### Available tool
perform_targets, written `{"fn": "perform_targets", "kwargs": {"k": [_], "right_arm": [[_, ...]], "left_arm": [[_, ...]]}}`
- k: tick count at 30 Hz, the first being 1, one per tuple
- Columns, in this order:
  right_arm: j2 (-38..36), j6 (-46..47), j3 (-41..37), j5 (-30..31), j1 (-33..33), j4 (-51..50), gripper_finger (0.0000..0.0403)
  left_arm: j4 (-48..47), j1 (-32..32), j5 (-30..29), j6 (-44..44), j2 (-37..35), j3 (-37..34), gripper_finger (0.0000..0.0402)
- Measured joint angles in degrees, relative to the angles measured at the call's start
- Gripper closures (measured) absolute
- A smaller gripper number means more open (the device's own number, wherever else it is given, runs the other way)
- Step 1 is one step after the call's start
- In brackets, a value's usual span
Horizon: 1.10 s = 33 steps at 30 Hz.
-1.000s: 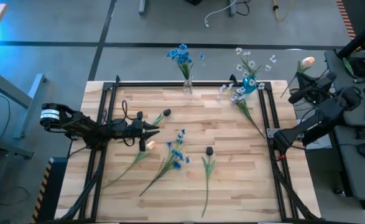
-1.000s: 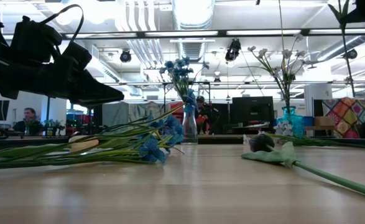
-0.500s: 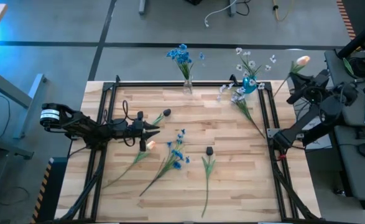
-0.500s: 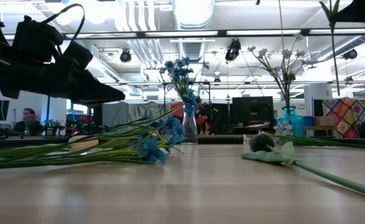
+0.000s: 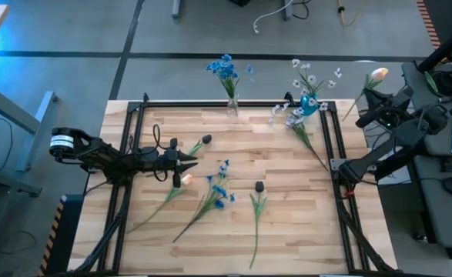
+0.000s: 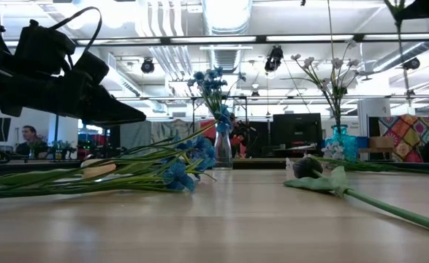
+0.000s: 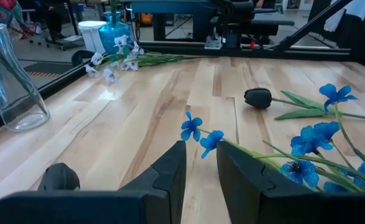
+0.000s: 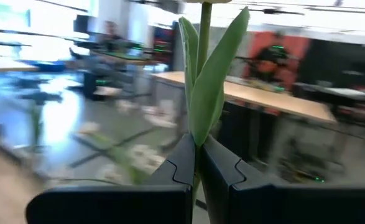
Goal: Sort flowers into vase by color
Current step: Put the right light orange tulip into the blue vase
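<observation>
The pale orange tulip sits off the surface's two o'clock corner, lifted clear of the wood, its green stem pinched between the pressed-together fingers of the right gripper.

At twelve o'clock on the surface a clear vase already holds blue flowers. At one o'clock a blue vase holds white sprigs, with another white sprig lying on the wood just beside it.

Several flowers lie loose near the centre: a blue spray, a dark-headed stem toward three o'clock of it, a second dark-headed one toward eleven o'clock, and a pale-headed stem toward nine o'clock.

The left gripper hovers at nine o'clock over this group, its fingers only narrowly parted and holding nothing.

As a judgement, the sorting looks roughly half done. Blue and white have each been started, while the tulip in hand, the blue spray, both dark-headed stems, the pale-headed stem and the fallen white sprig all wait to be placed.
</observation>
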Motion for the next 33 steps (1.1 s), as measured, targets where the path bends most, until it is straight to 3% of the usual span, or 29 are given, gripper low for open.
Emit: {"fn": "perform_targets", "kwargs": {"k": [6,15,33], "right_arm": [[0.0,0.4,-1.2,-2.0,-12.3,0.0,0.0394],[0.9,1.9,-4.6,-5.7,-19.0,2.4,0.0394],[1.9,-6.1,-4.6,-31.6,-35.8,2.2,0.0394]], "left_arm": [[-0.2,0.0,0.2,0.0,0.0,0.0,0.0326],[-1.3,0.0,0.3,-0.2,0.0,0.0,0.0326],[-2.0,0.0,0.4,-0.5,0.0,0.0,0.0326]]}}
